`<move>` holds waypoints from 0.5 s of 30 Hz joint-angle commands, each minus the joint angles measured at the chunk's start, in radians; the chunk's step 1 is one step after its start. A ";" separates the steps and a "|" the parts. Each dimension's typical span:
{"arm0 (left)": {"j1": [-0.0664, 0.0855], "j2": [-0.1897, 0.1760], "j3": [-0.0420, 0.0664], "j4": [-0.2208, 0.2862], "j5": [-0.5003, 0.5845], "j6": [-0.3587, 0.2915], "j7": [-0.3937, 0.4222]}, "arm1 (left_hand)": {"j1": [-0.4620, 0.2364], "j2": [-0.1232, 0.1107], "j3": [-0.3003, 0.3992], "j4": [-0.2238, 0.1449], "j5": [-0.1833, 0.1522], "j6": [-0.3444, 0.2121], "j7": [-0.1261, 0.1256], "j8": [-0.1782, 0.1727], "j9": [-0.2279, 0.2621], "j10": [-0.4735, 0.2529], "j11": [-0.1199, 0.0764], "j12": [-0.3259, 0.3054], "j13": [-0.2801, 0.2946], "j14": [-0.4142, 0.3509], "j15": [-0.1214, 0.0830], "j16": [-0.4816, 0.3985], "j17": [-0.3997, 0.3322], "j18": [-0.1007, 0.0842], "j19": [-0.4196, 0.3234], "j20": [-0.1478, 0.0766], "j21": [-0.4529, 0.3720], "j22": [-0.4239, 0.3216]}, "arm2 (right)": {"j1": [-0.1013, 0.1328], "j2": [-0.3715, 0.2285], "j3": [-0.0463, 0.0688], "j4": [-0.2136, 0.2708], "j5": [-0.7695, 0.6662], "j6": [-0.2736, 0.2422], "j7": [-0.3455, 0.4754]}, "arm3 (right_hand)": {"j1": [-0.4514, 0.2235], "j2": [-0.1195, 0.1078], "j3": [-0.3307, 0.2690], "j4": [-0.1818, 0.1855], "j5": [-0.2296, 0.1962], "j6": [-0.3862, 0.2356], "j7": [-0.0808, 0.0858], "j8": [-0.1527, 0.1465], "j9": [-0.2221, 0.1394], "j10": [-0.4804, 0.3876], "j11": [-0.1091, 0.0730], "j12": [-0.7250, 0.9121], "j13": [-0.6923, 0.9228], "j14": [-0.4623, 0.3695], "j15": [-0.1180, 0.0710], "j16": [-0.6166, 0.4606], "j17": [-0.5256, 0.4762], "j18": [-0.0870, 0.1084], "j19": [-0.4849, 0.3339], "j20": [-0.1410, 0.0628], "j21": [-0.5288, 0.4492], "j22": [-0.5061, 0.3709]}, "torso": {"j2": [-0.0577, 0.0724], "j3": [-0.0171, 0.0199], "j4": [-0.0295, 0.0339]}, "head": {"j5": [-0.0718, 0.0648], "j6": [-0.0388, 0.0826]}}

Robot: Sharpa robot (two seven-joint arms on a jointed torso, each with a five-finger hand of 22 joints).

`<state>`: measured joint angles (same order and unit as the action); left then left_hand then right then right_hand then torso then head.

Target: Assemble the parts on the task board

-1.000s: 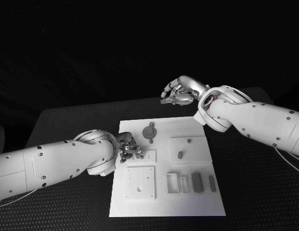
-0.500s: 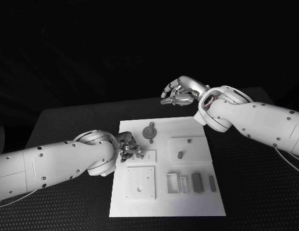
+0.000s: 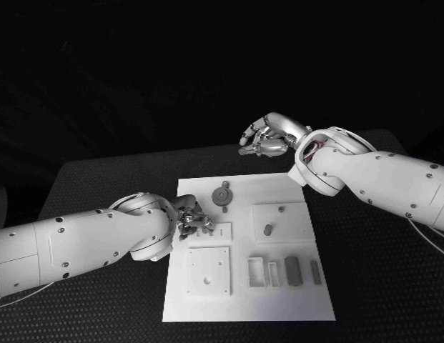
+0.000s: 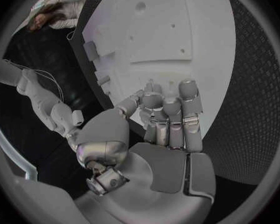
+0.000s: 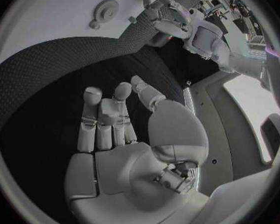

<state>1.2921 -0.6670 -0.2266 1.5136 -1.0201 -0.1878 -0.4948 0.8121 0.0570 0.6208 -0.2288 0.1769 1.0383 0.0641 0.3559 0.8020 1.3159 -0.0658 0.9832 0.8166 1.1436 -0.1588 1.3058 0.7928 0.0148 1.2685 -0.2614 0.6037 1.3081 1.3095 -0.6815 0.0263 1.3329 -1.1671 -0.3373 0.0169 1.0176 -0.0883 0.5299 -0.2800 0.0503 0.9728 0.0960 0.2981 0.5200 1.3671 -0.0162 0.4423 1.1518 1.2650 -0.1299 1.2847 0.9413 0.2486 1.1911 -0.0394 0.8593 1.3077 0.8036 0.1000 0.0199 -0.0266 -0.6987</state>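
While the right hand [image 3: 266, 137] hovers empty, fingers apart, the left hand [image 3: 193, 219] seemingly pinches a part.

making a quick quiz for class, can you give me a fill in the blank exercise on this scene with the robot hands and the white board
1. The task board lies on a table whose colour is ____.
2. The hand at the board's edge, beside a small part, is the robot's ____ hand.
3. The right hand hangs above the table beyond the board's ____ edge.
4. The round part lies on the board's ____ half.

Missing words: black; left; far; far
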 commanded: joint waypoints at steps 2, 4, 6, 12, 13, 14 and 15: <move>0.000 0.004 0.000 0.002 -0.006 0.026 0.000 | 0.012 0.014 0.000 -0.002 -0.002 0.142 -0.056 0.003 0.001 -0.043 -0.035 0.004 -0.001 -0.018 -0.030 0.007 -0.002 0.013 0.005 -0.013 0.005 0.021 | 0.000 0.001 0.001 0.001 0.001 0.015 0.003 | -0.005 -0.002 -0.003 0.003 -0.001 -0.009 0.001 -0.004 0.001 -0.005 -0.001 -0.006 0.001 -0.005 0.004 -0.003 -0.001 0.013 0.000 -0.005 -0.005 0.012 | 0.000 0.0007 -0.0002 | 0.000 -0.002; 0.000 0.007 0.000 0.000 -0.004 0.026 0.000 | 0.012 0.013 0.000 -0.002 -0.002 0.142 -0.056 0.003 0.001 -0.043 -0.035 0.004 -0.001 -0.018 -0.030 0.008 -0.002 0.013 0.005 -0.013 0.005 0.021 | 0.000 0.001 0.001 0.001 0.001 0.016 0.003 | -0.006 -0.002 -0.003 0.003 -0.002 -0.009 0.001 -0.004 0.001 -0.005 -0.001 -0.006 0.002 -0.005 0.004 -0.003 -0.001 0.013 -0.001 -0.005 -0.005 0.012 | 0.000 0.0009 -0.0001 | 0.000 -0.002; -0.005 0.011 0.000 -0.005 -0.004 0.026 -0.002 | 0.011 0.012 -0.001 -0.002 -0.002 0.142 -0.056 0.003 0.002 -0.043 -0.035 0.004 -0.002 -0.018 -0.030 0.008 -0.002 0.013 0.005 -0.013 0.005 0.021 | 0.000 0.001 0.001 0.003 0.001 0.016 0.003 | -0.006 -0.002 -0.003 0.003 -0.001 -0.009 0.001 -0.004 0.001 -0.005 -0.001 -0.006 0.002 -0.005 0.004 -0.003 -0.001 0.013 -0.001 -0.005 -0.005 0.012 | 0.000 0.0013 -0.0006 | 0.000 -0.002; -0.021 0.020 0.000 -0.012 -0.005 0.024 -0.004 | 0.010 0.011 -0.002 -0.001 0.000 0.144 -0.056 0.003 0.002 -0.042 -0.036 0.006 -0.002 -0.017 -0.030 0.009 -0.003 0.013 0.005 -0.013 0.006 0.021 | 0.000 0.001 0.001 0.004 0.001 0.018 0.003 | -0.006 -0.002 -0.003 0.003 -0.001 -0.009 0.001 -0.004 0.002 -0.005 -0.001 -0.006 0.002 -0.005 0.004 -0.003 -0.001 0.013 -0.001 -0.005 -0.005 0.012 | 0.000 0.0015 -0.0023 | -0.001 -0.003; -0.022 0.020 0.000 -0.012 -0.005 0.023 -0.004 | 0.009 0.011 -0.002 -0.001 0.000 0.144 -0.057 0.003 0.002 -0.042 -0.036 0.006 -0.002 -0.017 -0.030 0.009 -0.004 0.013 0.005 -0.013 0.006 0.021 | 0.000 0.001 0.001 0.004 0.001 0.018 0.002 | -0.006 -0.002 -0.003 0.003 -0.001 -0.009 0.001 -0.004 0.002 -0.005 -0.001 -0.006 0.002 -0.005 0.004 -0.003 -0.001 0.013 -0.001 -0.005 -0.006 0.012 | 0.000 0.0013 -0.0021 | -0.002 -0.003; -0.023 0.020 0.000 -0.012 -0.005 0.024 -0.004 | 0.009 0.011 -0.003 -0.001 0.000 0.145 -0.057 0.003 0.002 -0.042 -0.036 0.006 -0.002 -0.017 -0.030 0.010 -0.004 0.013 0.005 -0.013 0.006 0.021 | 0.000 0.001 0.001 0.004 0.001 0.019 0.002 | -0.006 -0.002 -0.003 0.003 -0.001 -0.009 0.001 -0.004 0.002 -0.006 -0.001 -0.006 0.002 -0.005 0.004 -0.003 -0.001 0.013 -0.001 -0.005 -0.006 0.012 | 0.000 0.0014 -0.0023 | -0.003 -0.004; -0.023 0.020 0.000 -0.012 -0.005 0.024 -0.004 | 0.009 0.011 -0.003 -0.001 0.000 0.145 -0.057 0.003 0.002 -0.042 -0.036 0.006 -0.002 -0.017 -0.030 0.010 -0.004 0.013 0.005 -0.013 0.006 0.021 | 0.000 0.001 0.001 0.004 0.001 0.019 0.002 | -0.006 -0.002 -0.003 0.003 -0.001 -0.009 0.001 -0.004 0.002 -0.006 -0.001 -0.006 0.002 -0.005 0.004 -0.003 -0.001 0.013 -0.001 -0.005 -0.006 0.012 | 0.000 0.0011 -0.0017 | -0.003 -0.004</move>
<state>1.2783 -0.6550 -0.2214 1.4996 -1.0218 -0.1804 -0.4964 0.8121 0.0570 0.6201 -0.2282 0.1766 1.0416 0.0608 0.3575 0.8073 1.3177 -0.0677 0.9834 0.8159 1.1462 -0.1614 1.3096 0.7902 0.0147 1.2690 -0.2611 0.6038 1.3079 1.3095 -0.6809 0.0263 1.3357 -1.1671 -0.3315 0.0164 1.0176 -0.0883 0.5299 -0.2800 0.0503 0.9700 0.0989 0.2981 0.5208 1.3671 -0.0162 0.4423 1.1526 1.2650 -0.1300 1.2847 0.9413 0.2486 1.1911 -0.0393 0.8593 1.3077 0.8034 0.1014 0.0182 -0.0281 -0.7020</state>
